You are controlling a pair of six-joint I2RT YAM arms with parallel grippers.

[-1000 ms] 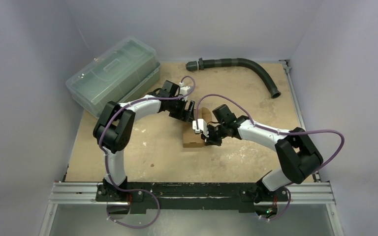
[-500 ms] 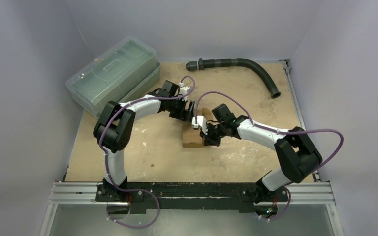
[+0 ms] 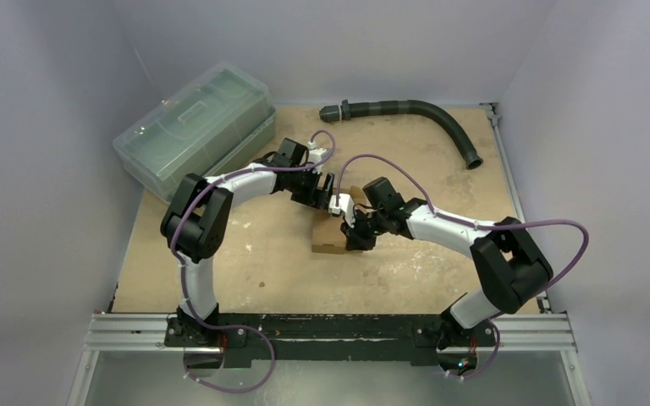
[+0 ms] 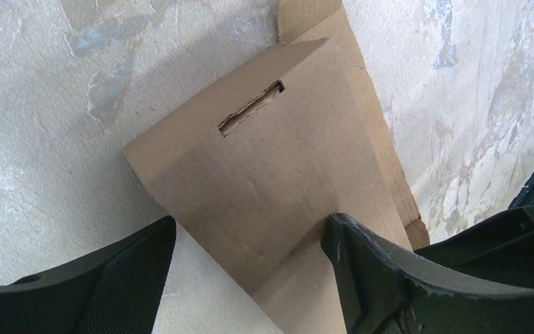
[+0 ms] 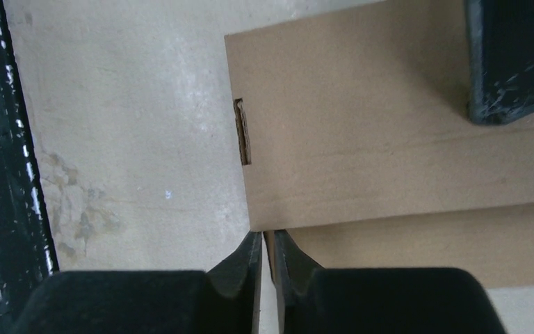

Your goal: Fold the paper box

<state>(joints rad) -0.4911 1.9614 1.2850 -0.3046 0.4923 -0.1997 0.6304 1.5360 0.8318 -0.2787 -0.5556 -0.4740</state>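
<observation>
The paper box [image 3: 330, 239] is a brown cardboard piece lying mid-table, partly folded, with one slotted panel [image 4: 250, 132] raised. My left gripper [image 3: 325, 194] is open at its far end, straddling the raised panel [image 4: 250, 224]. Its right finger [image 4: 361, 264] touches the fold and its left finger stands off the card. My right gripper [image 3: 353, 234] is at the box's near right side. In the right wrist view its jaws [image 5: 265, 236] are almost together on a thin flap edge at the box's corner [image 5: 389, 125], with a sliver of gap showing.
A clear greenish lidded plastic bin [image 3: 195, 127] stands at the back left. A dark corrugated hose [image 3: 423, 114] curves along the back right. The metal rail [image 3: 330, 331] with both arm bases runs along the near edge. White walls close in on three sides.
My right gripper has shifted slightly left and away along the box, and its jaws have eased a sliver apart. The left arm has not moved.
</observation>
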